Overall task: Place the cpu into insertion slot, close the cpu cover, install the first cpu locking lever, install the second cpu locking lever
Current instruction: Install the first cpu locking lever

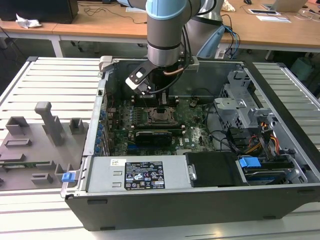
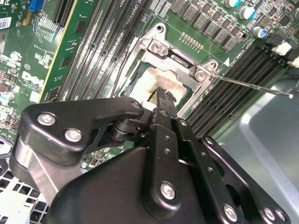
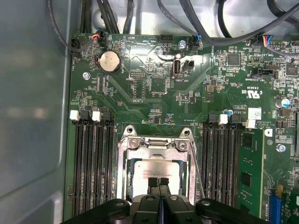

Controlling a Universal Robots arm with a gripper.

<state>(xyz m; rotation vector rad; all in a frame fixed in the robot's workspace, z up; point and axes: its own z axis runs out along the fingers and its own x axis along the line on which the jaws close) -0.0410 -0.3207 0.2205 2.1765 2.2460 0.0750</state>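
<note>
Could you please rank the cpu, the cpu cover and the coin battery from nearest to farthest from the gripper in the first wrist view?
1. cpu, at the gripper.
2. cpu cover, framing the cpu.
3. coin battery, across the board, near the cables.

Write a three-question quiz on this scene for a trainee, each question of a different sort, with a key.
1. True or false: the cpu lies inside the frame of the cpu cover.
2. The gripper hovers nearest to: A the cpu; B the round coin battery; C the blue connector.
3. Fill in: the gripper's fingertips stand ___ (open or shut).
Key: 1 true; 2 A; 3 shut.
</note>
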